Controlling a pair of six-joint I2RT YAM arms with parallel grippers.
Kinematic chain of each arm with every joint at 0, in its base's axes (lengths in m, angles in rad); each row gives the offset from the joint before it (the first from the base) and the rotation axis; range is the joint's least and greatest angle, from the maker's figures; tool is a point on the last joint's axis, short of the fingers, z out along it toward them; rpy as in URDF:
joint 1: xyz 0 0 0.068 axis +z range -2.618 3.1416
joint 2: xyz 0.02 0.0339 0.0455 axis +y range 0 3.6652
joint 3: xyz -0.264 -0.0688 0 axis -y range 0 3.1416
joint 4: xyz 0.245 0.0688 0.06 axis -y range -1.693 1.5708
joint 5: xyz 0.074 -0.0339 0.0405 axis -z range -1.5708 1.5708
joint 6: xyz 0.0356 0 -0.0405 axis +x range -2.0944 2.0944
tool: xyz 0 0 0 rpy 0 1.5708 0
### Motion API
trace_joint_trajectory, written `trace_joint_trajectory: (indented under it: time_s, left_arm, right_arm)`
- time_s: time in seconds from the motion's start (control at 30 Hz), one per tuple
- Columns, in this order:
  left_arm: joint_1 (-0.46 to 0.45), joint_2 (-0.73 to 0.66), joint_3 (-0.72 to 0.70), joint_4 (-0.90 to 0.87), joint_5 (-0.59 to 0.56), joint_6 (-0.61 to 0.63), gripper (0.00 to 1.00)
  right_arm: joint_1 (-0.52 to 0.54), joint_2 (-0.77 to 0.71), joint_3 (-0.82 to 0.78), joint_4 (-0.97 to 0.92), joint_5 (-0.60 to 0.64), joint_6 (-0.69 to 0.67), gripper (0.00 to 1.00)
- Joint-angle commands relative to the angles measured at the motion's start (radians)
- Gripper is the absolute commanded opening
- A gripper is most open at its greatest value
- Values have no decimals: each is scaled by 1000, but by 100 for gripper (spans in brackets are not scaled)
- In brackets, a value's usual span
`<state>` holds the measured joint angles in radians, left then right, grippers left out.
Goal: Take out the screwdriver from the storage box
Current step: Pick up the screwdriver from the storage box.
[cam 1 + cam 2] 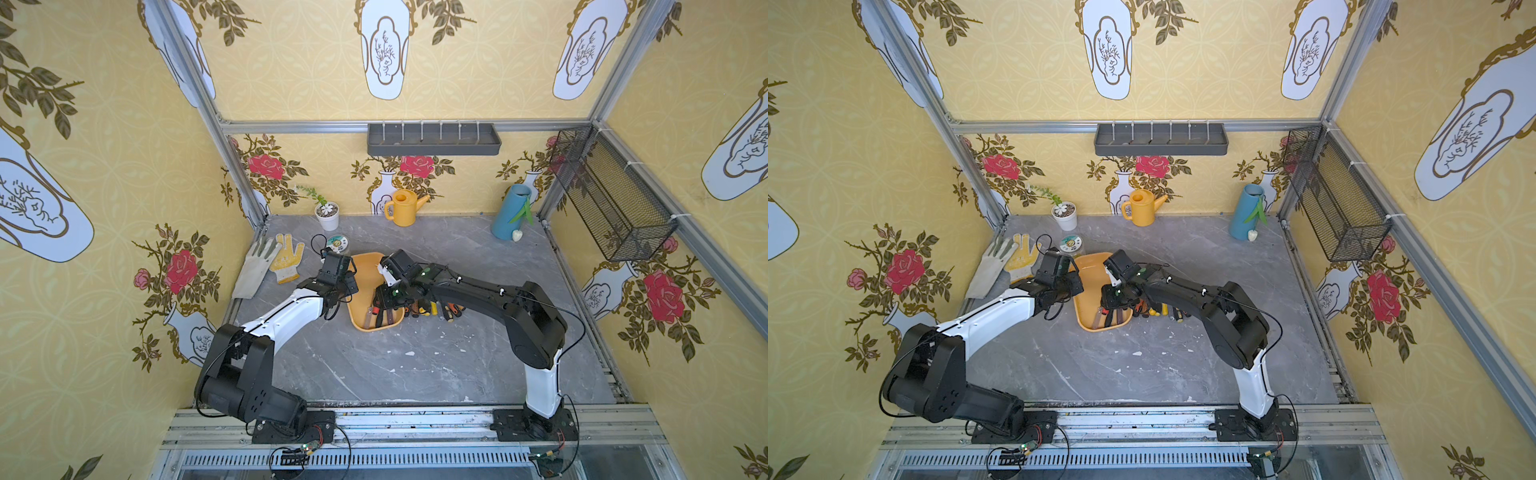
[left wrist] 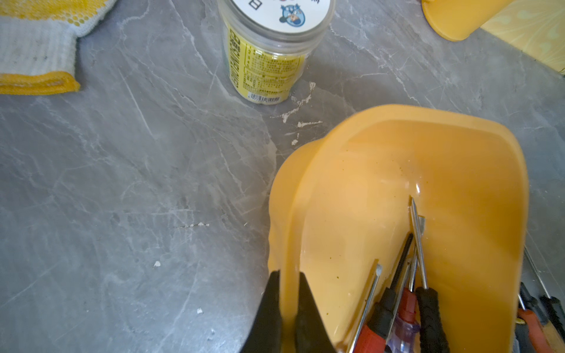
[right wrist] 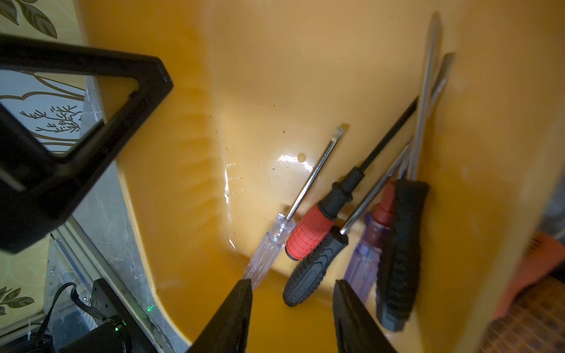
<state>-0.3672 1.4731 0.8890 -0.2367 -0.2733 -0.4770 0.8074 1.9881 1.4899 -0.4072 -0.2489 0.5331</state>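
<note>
The storage box [image 1: 365, 275] lies on the surface [image 1: 415, 365], directly beneath the right tool [image 3: 292, 284]. The left tool [image 2: 289, 275] is closed on the box's side wall, one finger inside and one outside the rim. Several screwdrivers [image 3: 308, 232] lie bunched in the box end nearest the right tool. The right tool is open and holds nothing. The butt of the black-handled screwdriver [image 3: 312, 266] lies between its jaws, and the clear-handled screwdriver [image 3: 269, 244] ends just beside one fingertip. Loose screwdrivers [image 1: 434, 309] lie on the surface outside the box, under the right tool's arm. A jar [image 2: 269, 52] stands ahead of the left tool, with a glove [image 2: 33, 49] farther off.
</note>
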Motion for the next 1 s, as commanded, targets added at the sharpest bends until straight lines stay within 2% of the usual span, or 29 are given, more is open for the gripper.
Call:
trace_joint_trajectory:
  time_s: [0.0, 0.3, 0.7, 0.97]
  left_arm:
    - [1, -7, -5, 49, 10, -6, 0]
    - [1, -9, -5, 47, 8, 0, 0]
    - [1, -7, -8, 47, 6, 1, 0]
    - [1, -14, -14, 47, 1, 0, 0]
  right_arm:
    - [-1, 22, -1, 71, -16, 51, 47]
    - [-7, 90, 62, 64, -9, 55, 44]
    - [-14, 120, 78, 24, 41, 65, 32]
    - [-17, 149, 102, -14, 56, 68, 31]
